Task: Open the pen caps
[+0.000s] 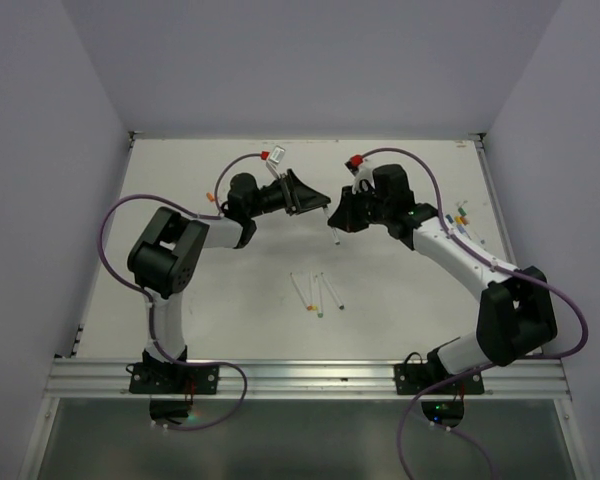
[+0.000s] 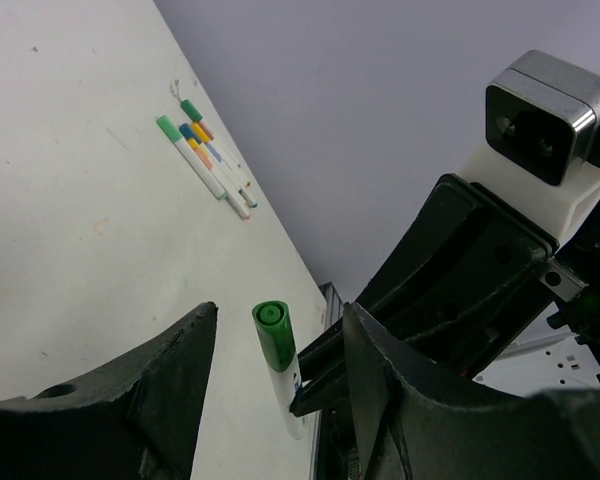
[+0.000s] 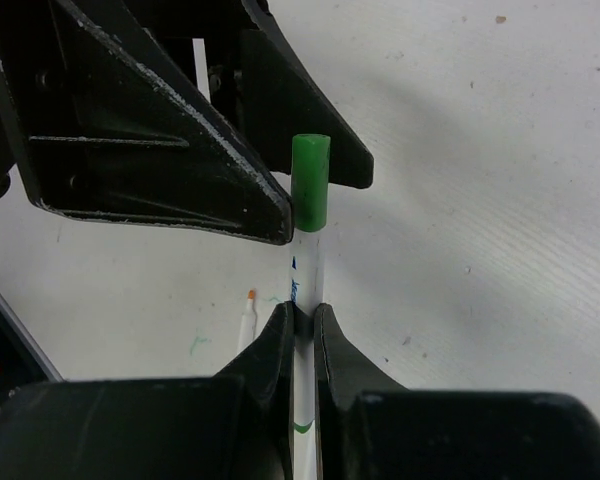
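My right gripper (image 3: 302, 312) is shut on the white barrel of a pen (image 3: 305, 275) and holds it above the table, green cap (image 3: 311, 182) pointing at the left gripper. My left gripper (image 2: 280, 310) is open, its two fingers (image 2: 170, 370) standing on either side of the green cap (image 2: 273, 335) without touching it. In the top view the two grippers meet at mid-table, left gripper (image 1: 318, 203) and right gripper (image 1: 338, 222), with the pen (image 1: 333, 234) between them.
Four white pens (image 1: 318, 293) lie at the table's middle, one with a bare orange tip (image 3: 250, 296). A pile of capped pens (image 1: 462, 213) lies at the right edge, also in the left wrist view (image 2: 205, 160). A small orange piece (image 1: 209, 197) lies just beyond the left arm.
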You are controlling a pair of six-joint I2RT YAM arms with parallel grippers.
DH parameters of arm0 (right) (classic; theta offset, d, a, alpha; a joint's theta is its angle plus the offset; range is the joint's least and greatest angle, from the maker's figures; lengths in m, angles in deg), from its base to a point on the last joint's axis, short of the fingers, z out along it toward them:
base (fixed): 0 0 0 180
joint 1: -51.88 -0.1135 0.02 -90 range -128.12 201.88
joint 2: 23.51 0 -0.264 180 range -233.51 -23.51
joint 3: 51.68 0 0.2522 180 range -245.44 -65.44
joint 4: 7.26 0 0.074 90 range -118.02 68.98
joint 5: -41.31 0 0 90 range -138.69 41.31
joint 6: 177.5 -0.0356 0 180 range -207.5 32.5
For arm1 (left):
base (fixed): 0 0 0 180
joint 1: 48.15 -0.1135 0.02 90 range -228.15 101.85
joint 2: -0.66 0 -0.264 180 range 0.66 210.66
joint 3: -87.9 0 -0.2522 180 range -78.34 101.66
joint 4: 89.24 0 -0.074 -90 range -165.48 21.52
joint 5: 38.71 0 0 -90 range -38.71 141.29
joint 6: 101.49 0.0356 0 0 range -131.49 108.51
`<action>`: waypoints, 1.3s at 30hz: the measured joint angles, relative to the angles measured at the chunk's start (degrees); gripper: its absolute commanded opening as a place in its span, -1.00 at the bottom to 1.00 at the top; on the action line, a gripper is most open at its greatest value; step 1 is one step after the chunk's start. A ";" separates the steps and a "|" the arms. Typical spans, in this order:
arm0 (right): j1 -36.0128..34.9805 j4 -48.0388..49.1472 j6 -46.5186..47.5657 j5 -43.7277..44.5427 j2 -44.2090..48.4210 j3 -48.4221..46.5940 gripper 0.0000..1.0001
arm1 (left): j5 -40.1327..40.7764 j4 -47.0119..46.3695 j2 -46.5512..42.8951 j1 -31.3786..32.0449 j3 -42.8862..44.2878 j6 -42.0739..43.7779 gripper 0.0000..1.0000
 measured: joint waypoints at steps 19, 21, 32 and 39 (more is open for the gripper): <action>-2.29 1.64 -2.16 2.67 -0.24 0.48 0.97 | -0.37 -3.23 -0.02 0.28 0.04 -3.41 -1.00; -2.29 3.74 -2.51 2.62 -0.17 1.84 0.97 | -0.37 -4.17 -0.02 0.31 0.04 -4.22 -1.00; -3.78 7.45 -3.96 2.32 0.35 5.60 -1.00 | 1.18 -5.57 -0.13 0.24 0.13 -6.05 -1.00; -5.62 7.78 -4.63 8.90 2.45 7.54 -1.00 | 2.43 1.66 -1.20 0.74 2.40 -3.85 -1.00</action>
